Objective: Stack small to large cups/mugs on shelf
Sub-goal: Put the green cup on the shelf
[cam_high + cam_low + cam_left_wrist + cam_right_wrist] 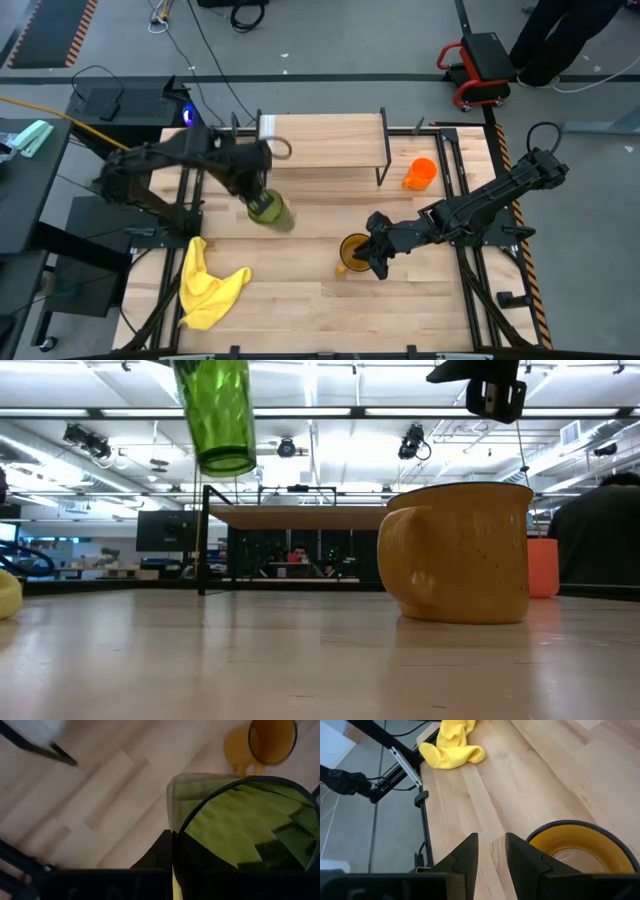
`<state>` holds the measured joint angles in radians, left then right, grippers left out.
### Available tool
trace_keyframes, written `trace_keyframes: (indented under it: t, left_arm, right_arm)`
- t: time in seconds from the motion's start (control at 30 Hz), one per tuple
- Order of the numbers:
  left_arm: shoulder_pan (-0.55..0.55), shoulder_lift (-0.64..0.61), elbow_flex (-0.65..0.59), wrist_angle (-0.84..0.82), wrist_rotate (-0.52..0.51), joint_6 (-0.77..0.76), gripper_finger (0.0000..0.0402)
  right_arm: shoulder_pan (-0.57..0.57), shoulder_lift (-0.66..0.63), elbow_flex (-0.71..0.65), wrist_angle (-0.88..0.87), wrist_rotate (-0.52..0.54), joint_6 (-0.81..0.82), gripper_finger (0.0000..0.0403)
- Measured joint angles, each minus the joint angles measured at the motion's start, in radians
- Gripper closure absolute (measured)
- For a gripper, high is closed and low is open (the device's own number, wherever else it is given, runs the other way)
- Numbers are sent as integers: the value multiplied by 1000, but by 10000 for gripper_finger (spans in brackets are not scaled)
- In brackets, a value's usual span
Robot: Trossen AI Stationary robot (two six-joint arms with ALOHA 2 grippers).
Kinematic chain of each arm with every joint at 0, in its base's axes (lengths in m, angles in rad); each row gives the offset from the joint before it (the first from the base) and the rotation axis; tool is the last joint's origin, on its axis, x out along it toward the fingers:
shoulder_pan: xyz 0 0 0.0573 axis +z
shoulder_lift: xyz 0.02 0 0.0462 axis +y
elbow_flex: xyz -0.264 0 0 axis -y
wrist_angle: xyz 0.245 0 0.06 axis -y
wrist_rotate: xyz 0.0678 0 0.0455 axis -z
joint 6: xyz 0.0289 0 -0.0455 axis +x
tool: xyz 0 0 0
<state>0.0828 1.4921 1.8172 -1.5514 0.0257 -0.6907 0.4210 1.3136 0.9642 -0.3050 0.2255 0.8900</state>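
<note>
My left gripper [263, 200] is shut on the translucent green tumbler [215, 415], which hangs in the air in front of the shelf [320, 140]. The shelf is a light board on thin black legs at the table's far side. The amber-yellow mug [353, 250] stands upright on the table, handle toward the near left. My right gripper [492, 845] hovers just right of it and above it, its fingers a narrow gap apart and touching nothing. The orange mug [420, 173] stands on the table beside the shelf's right legs. My left gripper holds the tumbler at its rim [172, 827], from above. One finger [160, 852] lies outside the wall; the other seems to be inside, where the green wall darkens it. The tumbler is lifted clear of the table [215, 415], base down and slightly tilted.
A crumpled yellow cloth [205, 285] lies at the table's near left. Black frame rails [470, 180] run along the table's left and right sides. Bare wood lies between the cloth and the amber mug [460, 550]. A person stands beyond the far right corner [560, 40].
</note>
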Motion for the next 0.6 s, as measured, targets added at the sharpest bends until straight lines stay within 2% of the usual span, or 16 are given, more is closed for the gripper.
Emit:
trace_keyframes:
  t: [0.23,0.6]
  left_arm:
    - [174,29,108,-20,-15,124,390]
    - [333,266,403,-19,-14,303,390]
  right_arm:
    - [-36,0,0,-1,21,27,298]
    - [-88,-7,0,-31,21,25,298]
